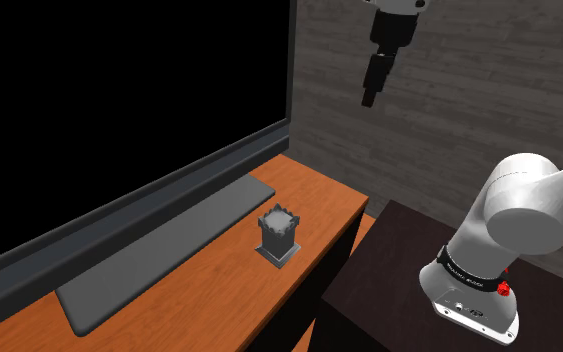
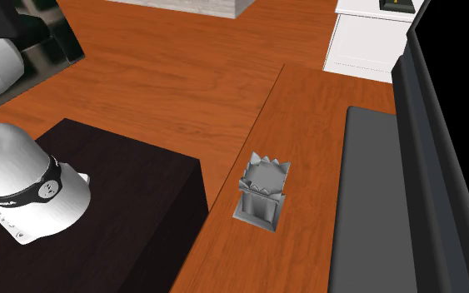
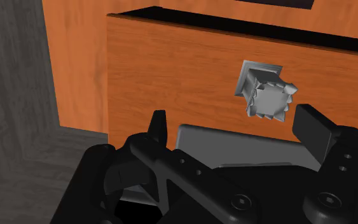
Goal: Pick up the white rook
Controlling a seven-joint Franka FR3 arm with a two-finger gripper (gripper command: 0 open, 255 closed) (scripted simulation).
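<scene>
Overhead, the robot's black hand (image 1: pixel 369 97) hangs well above an orange-brown wooden surface (image 1: pixel 314 192), its two fingers (image 3: pixel 158 125) standing apart with nothing between them. The rook (image 1: pixel 280 236), drawn pale grey, stands upright on its square base, its notched crown up, near the surface's edge on the side facing the robot's dark stand (image 1: pixel 409 270). In the shoulder view the rook sits between that stand at the right and a flat grey slab (image 1: pixel 159 255) at the left, close to the slab but apart from it. The slab runs lengthwise along the foot of a wide black screen (image 1: pixel 119 90) in a dark frame that takes up the far left of the surface. The white arm (image 1: pixel 514 225) rises from the stand at the lower right, before a wall of grey planks (image 1: pixel 469 80). In the wrist view the rook (image 3: pixel 266 93) is seen from above, its crown toward the camera, lying beyond the parted fingertips and nearer one finger than the other, untouched by either. The second exterior view shows the rook (image 2: pixel 263 191) just inside the edge of the surface (image 2: pixel 307 116), the stand (image 2: pixel 124 208) to its left, the slab (image 2: pixel 370 200) to its right, a wooden floor (image 2: pixel 166 67) beyond and a white cabinet (image 2: pixel 366 42) at the far end.
</scene>
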